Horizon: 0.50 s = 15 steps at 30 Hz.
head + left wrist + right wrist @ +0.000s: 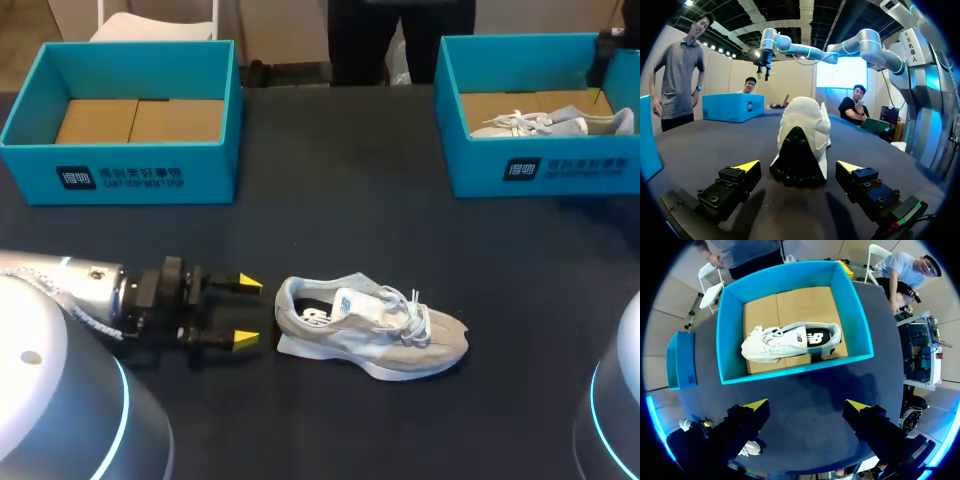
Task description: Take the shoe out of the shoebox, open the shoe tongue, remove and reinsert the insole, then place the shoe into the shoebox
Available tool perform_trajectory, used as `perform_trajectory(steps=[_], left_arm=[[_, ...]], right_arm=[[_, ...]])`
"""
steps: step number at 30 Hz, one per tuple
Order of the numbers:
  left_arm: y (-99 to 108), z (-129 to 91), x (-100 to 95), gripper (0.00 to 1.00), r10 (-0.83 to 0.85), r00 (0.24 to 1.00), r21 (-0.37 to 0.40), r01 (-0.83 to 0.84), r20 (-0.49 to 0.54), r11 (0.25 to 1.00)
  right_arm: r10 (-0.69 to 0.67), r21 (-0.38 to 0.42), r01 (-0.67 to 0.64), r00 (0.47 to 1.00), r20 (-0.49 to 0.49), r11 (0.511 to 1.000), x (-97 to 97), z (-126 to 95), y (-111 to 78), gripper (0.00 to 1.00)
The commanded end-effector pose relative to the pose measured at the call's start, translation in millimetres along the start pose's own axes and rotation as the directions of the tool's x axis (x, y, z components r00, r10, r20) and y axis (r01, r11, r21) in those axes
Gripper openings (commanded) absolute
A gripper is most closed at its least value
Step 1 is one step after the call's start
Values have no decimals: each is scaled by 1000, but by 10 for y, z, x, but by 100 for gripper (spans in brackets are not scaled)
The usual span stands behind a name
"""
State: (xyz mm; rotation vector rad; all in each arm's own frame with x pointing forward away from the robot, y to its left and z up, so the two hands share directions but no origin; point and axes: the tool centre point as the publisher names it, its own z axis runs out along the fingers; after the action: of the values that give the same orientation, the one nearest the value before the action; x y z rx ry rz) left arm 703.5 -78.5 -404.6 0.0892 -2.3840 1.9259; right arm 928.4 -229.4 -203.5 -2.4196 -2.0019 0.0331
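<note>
the first step looks done: a grey and white lace-up trainer [370,325] lies out on the dark worktop [330,230], well apart from both boxes, heel toward my left arm and toe toward the right. i cannot tell whether the tongue has been opened or the insole handled. a white flap stands up at the shoe's mouth, so i judge the tongue and insole work, and the return to a box, as left to do. an empty teal cardboard shoebox [120,175] sits at the far left of the worktop. a second teal shoebox [540,170] sits at the far right, with another pale trainer [550,122] lying in it. the left pincer [247,312] lies low and level with the worktop, fingers spread wide and holding nothing, with the heel just ahead of its yellow tips and not touched. the right pincer [806,405] hangs high over the far-right box, pointing down into it, also wide open and bare.
</note>
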Motion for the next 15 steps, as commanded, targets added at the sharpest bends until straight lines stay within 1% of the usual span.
perform_trajectory(steps=[1, 6, 15], left_arm=[[10, 149, -67, 100, 3, 1000, -1, -3, -2, 1000], [-3, 229, -110, 100, 2, 1000, -2, -2, -5, 1000], [21, 342, -125, 100, 8, 999, -8, -9, -39, 1000]], right_arm=[[1, -3, -1, 1000, 0, 1000, 1, 0, -12, 100], [1, -3, -1, 1000, 0, 1000, 1, 0, -12, 100], [1, -3, -1, 1000, 0, 1000, 1, 0, -12, 100]])
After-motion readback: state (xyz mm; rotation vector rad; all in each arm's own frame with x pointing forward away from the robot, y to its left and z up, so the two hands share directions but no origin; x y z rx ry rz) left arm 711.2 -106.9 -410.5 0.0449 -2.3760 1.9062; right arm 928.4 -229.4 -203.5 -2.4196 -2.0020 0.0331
